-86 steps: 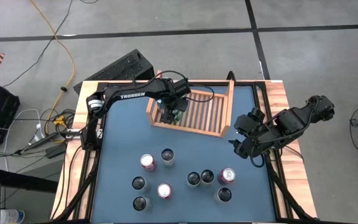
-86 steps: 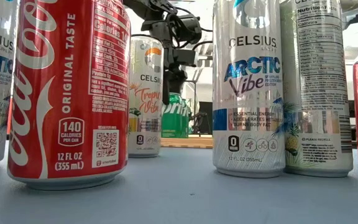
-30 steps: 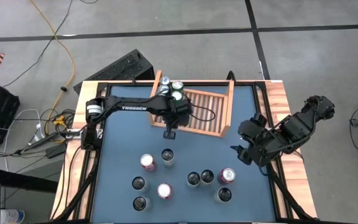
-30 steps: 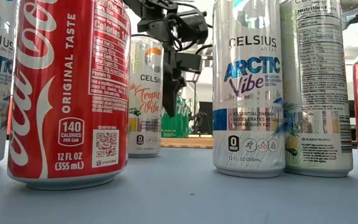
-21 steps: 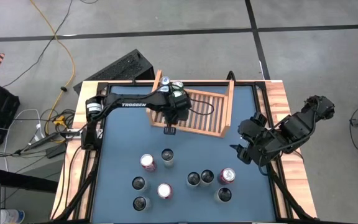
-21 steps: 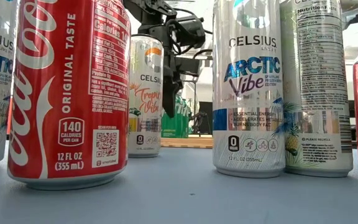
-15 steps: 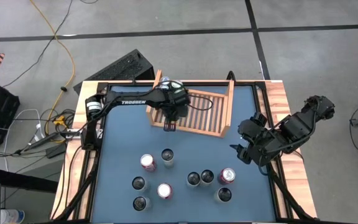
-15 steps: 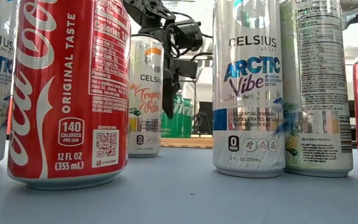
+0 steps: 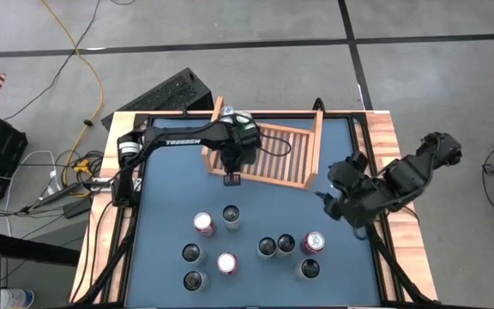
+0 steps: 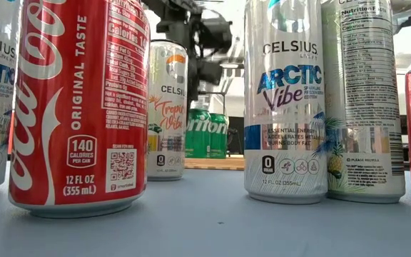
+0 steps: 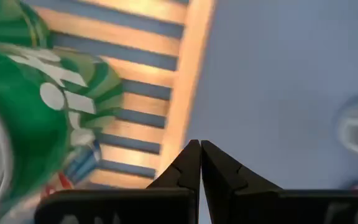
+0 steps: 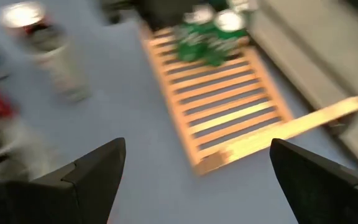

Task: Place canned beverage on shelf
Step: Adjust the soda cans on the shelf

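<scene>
Green cans (image 9: 243, 124) stand in the shelf (image 9: 286, 159) at upper centre, the left pincer (image 9: 231, 178) pressed together and empty at its front edge, the right pincer (image 9: 326, 199) spread, nine cans waiting on the bench (image 9: 165, 197).

Robotics lab or test bay: bare grey concrete floor (image 9: 256, 21) with black tape lines, loose yellow cable (image 9: 91, 79) and wiring beside wood-framed blue tabletop (image 9: 165, 215), black equipment case (image 9: 168, 93) on floor, two arms mounted.
</scene>
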